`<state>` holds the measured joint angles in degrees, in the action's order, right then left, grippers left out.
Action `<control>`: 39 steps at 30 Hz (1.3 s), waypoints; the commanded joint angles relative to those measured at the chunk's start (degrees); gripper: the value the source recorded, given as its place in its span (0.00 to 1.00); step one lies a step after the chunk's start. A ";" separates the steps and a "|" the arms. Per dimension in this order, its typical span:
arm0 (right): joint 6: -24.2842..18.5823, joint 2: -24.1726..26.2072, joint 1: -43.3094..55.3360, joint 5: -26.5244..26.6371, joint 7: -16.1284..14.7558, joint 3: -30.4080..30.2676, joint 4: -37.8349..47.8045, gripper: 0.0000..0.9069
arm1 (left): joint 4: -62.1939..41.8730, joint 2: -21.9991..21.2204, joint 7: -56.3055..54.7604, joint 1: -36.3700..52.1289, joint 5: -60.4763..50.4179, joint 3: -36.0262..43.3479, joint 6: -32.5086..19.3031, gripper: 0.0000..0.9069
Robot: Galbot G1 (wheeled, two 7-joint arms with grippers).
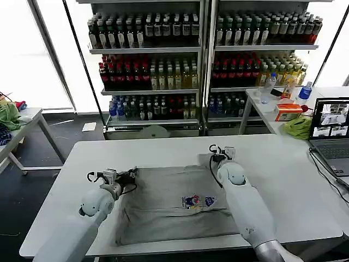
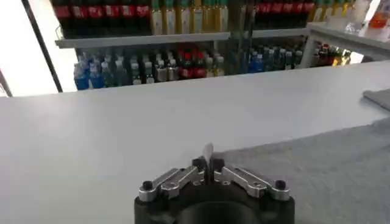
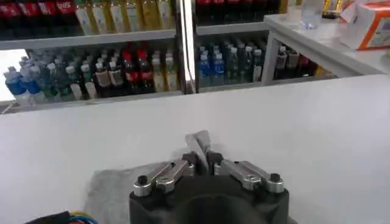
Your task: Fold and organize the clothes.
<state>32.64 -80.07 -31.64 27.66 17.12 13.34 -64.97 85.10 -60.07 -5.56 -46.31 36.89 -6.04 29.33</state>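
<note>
Left end effector (image 1: 97,176) | T-shirt (image 1: 174,204) beside | right end effector (image 1: 220,150) at far edge

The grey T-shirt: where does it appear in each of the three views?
Head view: the grey T-shirt lies flat on the white table, between both arms.
Left wrist view: its fabric spreads beside the left hand.
Right wrist view: an edge shows by the right hand.
Shared landmark: the drink shelves.

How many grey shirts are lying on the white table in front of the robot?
1: a grey T-shirt with a small chest print lies flat on the table, between the left gripper and right gripper. Another could be hidden beneath.
</note>
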 commanded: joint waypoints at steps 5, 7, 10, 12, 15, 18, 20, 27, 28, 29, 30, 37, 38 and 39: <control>0.25 0.63 -2.08 1.83 0.23 1.23 -8.52 0.00 | 2.26 -0.84 -0.30 -0.85 -0.66 -1.00 -4.42 0.00; 0.28 0.94 -2.72 2.03 0.16 1.50 -10.32 0.00 | 3.18 -0.72 -0.27 -0.94 -0.40 -1.14 -4.79 0.00; 0.46 1.52 -4.04 3.12 0.50 1.86 -14.07 0.00 | 4.63 -0.56 -0.17 -1.26 -1.62 -1.33 -6.27 0.00; 0.45 2.03 -4.81 3.37 0.52 1.81 -15.66 0.00 | 5.43 -0.59 -0.36 -1.53 -1.16 -1.61 -6.50 0.00; 0.42 2.64 -5.96 3.31 0.31 1.98 -18.95 0.00 | 6.22 -0.37 -0.24 -2.10 -1.14 -1.74 -6.79 0.00; 0.44 2.83 -6.64 3.33 0.45 2.27 -21.58 0.00 | 7.32 -0.13 -0.19 -2.71 -1.28 -1.91 -6.65 0.00; 0.45 3.08 -7.32 3.30 0.55 2.33 -23.25 0.00 | 8.05 0.03 -0.18 -3.12 -1.34 -2.09 -6.61 0.00; 0.46 4.51 -10.03 3.83 1.60 2.66 -28.53 0.00 | 11.41 2.29 0.35 -5.60 -1.56 -2.77 -6.47 0.00; 0.45 4.84 -10.41 4.10 1.68 2.80 -29.32 0.00 | 11.95 2.61 0.45 -6.25 -1.54 -3.22 -6.47 0.00; 0.47 5.20 -10.82 4.28 1.82 2.90 -29.84 0.00 | 12.20 2.76 0.46 -6.53 -1.53 -3.48 -6.47 0.00; 0.47 5.57 -11.25 4.48 1.91 3.03 -30.58 0.00 | 12.72 2.99 0.47 -6.80 -1.51 -3.81 -6.48 0.00; 0.45 7.93 -14.33 6.29 3.41 4.45 -33.69 0.00 | 14.78 4.10 0.39 -9.84 -1.86 -4.74 -6.50 0.00; 0.45 8.18 -14.98 6.34 3.48 4.67 -34.09 0.00 | 15.19 4.20 0.39 -10.12 -1.93 -4.92 -6.44 0.00; 0.45 8.42 -15.67 6.43 3.66 5.01 -34.75 0.00 | 15.49 4.28 0.41 -10.74 -1.99 -5.23 -6.40 0.00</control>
<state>33.14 -73.13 -43.97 33.23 20.13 17.72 -94.71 96.91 -56.97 -5.19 -53.36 35.19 -10.06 23.16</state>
